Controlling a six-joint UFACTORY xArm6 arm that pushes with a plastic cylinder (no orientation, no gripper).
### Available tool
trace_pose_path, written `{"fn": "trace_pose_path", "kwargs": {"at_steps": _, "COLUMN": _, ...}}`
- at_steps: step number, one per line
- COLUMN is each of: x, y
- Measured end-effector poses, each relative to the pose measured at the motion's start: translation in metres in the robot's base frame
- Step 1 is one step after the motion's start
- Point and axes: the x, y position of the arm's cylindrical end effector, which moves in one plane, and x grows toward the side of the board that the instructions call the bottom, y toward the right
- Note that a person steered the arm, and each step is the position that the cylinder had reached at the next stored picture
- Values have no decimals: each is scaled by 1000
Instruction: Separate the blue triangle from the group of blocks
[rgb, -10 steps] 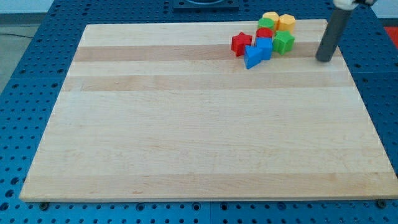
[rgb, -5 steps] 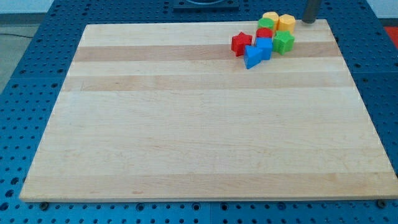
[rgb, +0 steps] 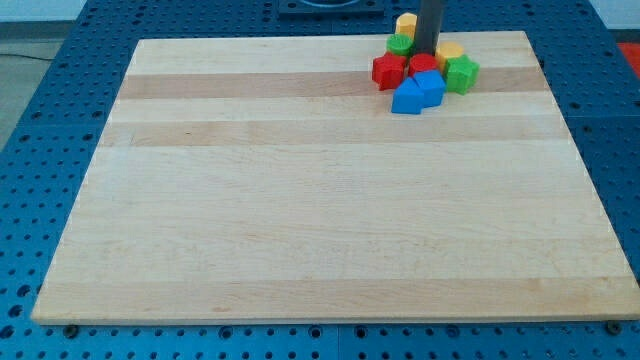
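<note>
**Camera view: rod inside the cluster near the bench's top edge, blue triangle not yet freed**

Blocks sit bunched near the top edge, right of centre; rest of the wooden board (rgb: 300, 200) holds nothing. L to R: red block (rgb: 387, 71), star-like; blue triangle (rgb: 406, 98) at the cluster's bottom-left, touching a blue cube (rgb: 430, 87); green block (rgb: 399, 44) and yellow block (rgb: 406, 23) nearer the top edge; my tip (rgb: 428, 56), a bare rod w/ no gripper, nothing grasped, among the blocks above a second red block (rgb: 423, 66); another yellow block (rgb: 450, 52); green star-ish block (rgb: 461, 73) furthest right.

Step in hand, as I judge it: working into the cluster. Next move probably calls for pushing the triangle towards the bottom-left corner w/o dragging the cube along.
</note>
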Motion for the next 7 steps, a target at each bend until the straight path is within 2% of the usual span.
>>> {"fn": "trace_pose_path", "kwargs": {"at_steps": 2, "x": 27, "y": 34}}
{"fn": "trace_pose_path", "kwargs": {"at_steps": 3, "x": 52, "y": 22}}
{"fn": "trace_pose_path", "kwargs": {"at_steps": 4, "x": 85, "y": -13}}
{"fn": "trace_pose_path", "kwargs": {"at_steps": 5, "x": 93, "y": -22}}
{"fn": "trace_pose_path", "kwargs": {"at_steps": 7, "x": 65, "y": -47}}
